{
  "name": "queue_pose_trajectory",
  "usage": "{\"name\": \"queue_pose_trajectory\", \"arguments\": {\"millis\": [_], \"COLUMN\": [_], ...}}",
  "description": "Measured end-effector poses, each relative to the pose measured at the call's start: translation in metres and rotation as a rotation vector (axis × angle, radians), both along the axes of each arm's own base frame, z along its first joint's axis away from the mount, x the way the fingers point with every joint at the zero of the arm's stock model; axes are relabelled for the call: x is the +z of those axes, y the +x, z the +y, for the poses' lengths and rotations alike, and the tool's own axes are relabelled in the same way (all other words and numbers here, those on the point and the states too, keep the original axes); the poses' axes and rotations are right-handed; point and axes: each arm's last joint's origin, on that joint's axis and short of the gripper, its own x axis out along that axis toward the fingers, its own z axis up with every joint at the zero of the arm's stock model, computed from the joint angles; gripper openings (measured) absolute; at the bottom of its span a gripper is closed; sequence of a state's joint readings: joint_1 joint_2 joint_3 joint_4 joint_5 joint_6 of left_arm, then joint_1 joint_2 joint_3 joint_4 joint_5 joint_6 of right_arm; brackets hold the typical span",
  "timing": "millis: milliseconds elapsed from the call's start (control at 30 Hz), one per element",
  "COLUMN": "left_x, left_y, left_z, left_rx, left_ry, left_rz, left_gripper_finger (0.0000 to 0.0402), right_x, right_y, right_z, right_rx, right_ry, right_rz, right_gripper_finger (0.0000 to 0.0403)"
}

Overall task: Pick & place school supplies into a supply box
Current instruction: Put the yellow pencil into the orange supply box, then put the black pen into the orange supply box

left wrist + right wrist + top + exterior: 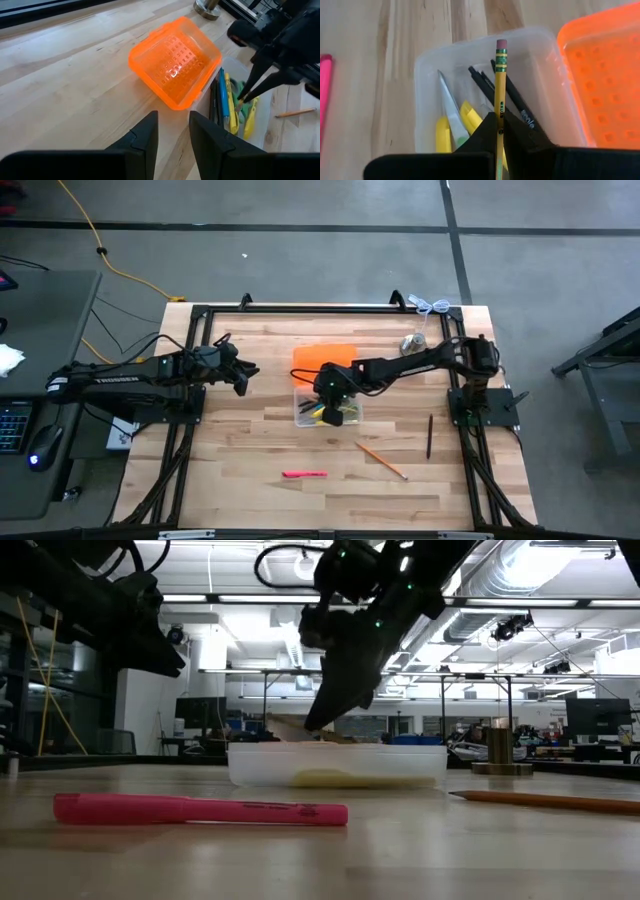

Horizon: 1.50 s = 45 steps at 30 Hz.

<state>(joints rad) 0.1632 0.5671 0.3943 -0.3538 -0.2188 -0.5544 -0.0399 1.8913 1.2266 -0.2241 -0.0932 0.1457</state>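
Observation:
The supply box stands mid-table: its clear tray (pixel 322 408) holds yellow markers, black pens, a blue pen and green-handled scissors (pixel 451 112), with the orange lid (pixel 325 358) lying open on the tray's far side. My right gripper (pixel 333 388) is over the tray, shut on a yellow pencil (pixel 500 75). My left gripper (pixel 246 372) is open and empty, left of the box and above the table. A pink marker (pixel 305 474), a wooden pencil (pixel 382 460) and a black pen (pixel 430 436) lie flat on the table. My right gripper pinches the yellow pencil's shaft (pixel 500 107) between its two fingers. The pencil runs along the fingers, and its pink eraser end (pixel 501 45) sticks out past the fingertips. The fingers slant down from above over the tray (pixel 335 765). The pencil is lifted, eraser end toward the tray.
A silver bell-shaped metal object (pixel 413 343) stands at the far right, near a white cable (pixel 432 306). The black frame rails (pixel 190 380) run along the table's left, far and right sides. Bare wood lies near the front edge, around the pink marker (pixel 200 810).

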Motion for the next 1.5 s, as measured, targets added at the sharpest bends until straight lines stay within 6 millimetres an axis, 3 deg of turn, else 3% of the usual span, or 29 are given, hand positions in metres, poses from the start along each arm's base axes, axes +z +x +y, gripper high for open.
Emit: {"name": "queue_pose_trajectory", "arguments": {"millis": [133, 667, 1000, 1200, 1500], "left_x": [0.000, 0.000, 0.000, 0.000, -0.002], "left_y": [0.000, 0.000, 0.000, 0.000, 0.000], "left_z": [0.000, 0.000, -0.001, -0.001, -0.002], "left_rx": [0.000, -0.001, -0.019, -0.025, -0.047], "left_ry": [0.000, -0.001, -0.011, -0.015, -0.031], "left_rz": [0.000, 0.000, -0.001, -0.002, 0.012], "left_gripper_finger": [0.0140, 0.0140, 0.0140, 0.0140, 0.0140], "right_x": [-0.010, -0.010, -0.008, 0.013, 0.069], "right_y": [0.002, 0.003, 0.003, 0.009, 0.004], "right_z": [0.000, -0.003, -0.016, -0.021, -0.018], "right_rx": [0.001, -0.002, -0.033, -0.001, 0.046], "right_ry": [0.013, 0.020, 0.028, 0.002, -0.034], "right_rz": [0.023, 0.010, 0.018, -0.002, -0.008], "right_gripper_finger": [0.0002, 0.0023, 0.0048, 0.0052, 0.0052]}}
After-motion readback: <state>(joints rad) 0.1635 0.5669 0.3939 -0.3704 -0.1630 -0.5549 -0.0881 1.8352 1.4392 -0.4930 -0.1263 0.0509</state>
